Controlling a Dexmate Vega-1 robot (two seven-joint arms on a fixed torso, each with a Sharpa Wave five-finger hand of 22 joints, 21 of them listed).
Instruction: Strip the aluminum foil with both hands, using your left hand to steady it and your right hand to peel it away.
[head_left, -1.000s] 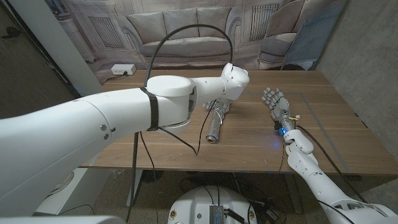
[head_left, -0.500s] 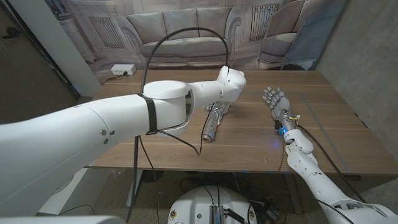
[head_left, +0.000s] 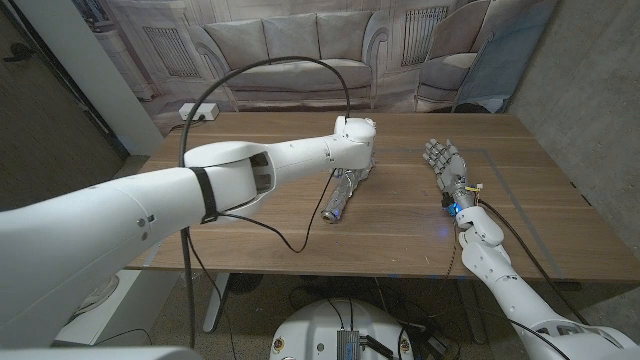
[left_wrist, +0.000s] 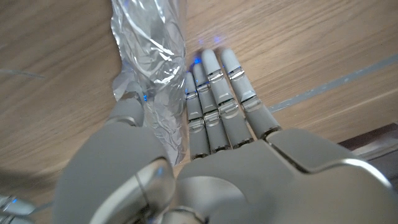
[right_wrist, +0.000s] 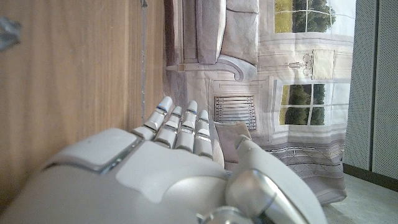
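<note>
1. Foil roll (head_left: 337, 203): a crinkled, silvery, tube-like bundle lying on the tabletop (head_left: 400, 230) near its middle, one end under the left hand, the other end pointing toward the robot.
2. Handling, as a judgement: the foil looks light and thin. It likely dents and tears easily, so a hard squeeze would crush it. The wrinkled skin offers folds and loose edges to catch.
3. Left hand (head_left: 357, 160): placed at the far end of the roll. In the left wrist view the fingers (left_wrist: 217, 106) lie straight along one side of the foil (left_wrist: 155, 56), the thumb on the other side. Contact looks likely, but whether it truly clamps the roll I cannot tell.
4. Right hand (head_left: 446, 167): set well apart from the roll, on the right side of the tabletop, fingers apart, holding nothing.
5. Where to take hold, as a judgement: steady the roll at the covered end and pinch a loose flap near the free end for peeling.
</note>
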